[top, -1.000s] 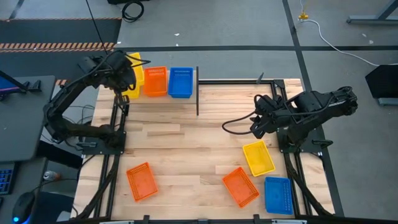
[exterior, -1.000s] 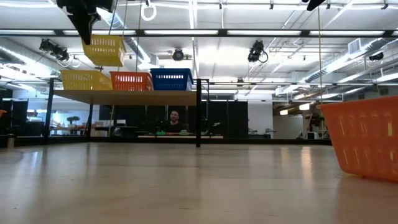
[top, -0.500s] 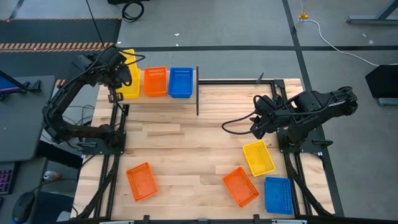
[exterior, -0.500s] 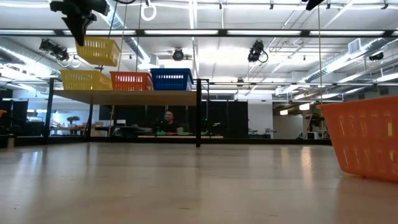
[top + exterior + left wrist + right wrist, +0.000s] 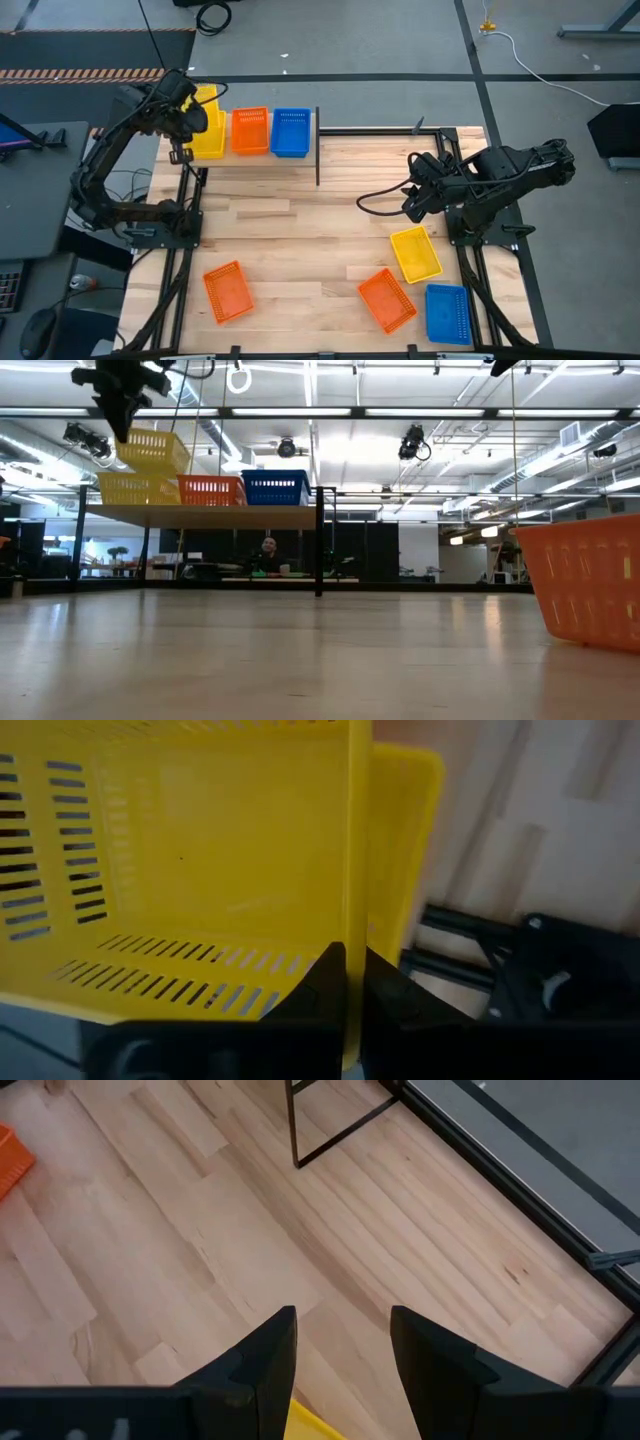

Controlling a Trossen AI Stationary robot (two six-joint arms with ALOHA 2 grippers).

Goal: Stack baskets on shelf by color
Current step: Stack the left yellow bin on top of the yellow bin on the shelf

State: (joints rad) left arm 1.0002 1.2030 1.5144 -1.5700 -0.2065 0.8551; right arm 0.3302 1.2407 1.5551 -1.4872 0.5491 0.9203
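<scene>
Left pincer (image 5: 118,422) pinching rim of yellow basket (image 5: 205,97), held tilted above another yellow basket (image 5: 137,488) on shelf (image 5: 200,514) beside orange basket (image 5: 250,131) and blue basket (image 5: 291,132), right pincer (image 5: 338,1342) spread, empty, over desk (image 5: 300,230).

My left tool (image 5: 345,982) is raised high with its fingers pinched together; my right tool (image 5: 340,1342) hangs parted and idle.

You have two dark, near-black jointed arms: left arm (image 5: 110,160), right arm (image 5: 500,180). Black cable (image 5: 380,195) loops off the right arm. Right gripper (image 5: 340,1370) fingers (image 5: 265,1365) are matte black, flat, tapered. Left gripper (image 5: 350,990) fingers are black too.
</scene>
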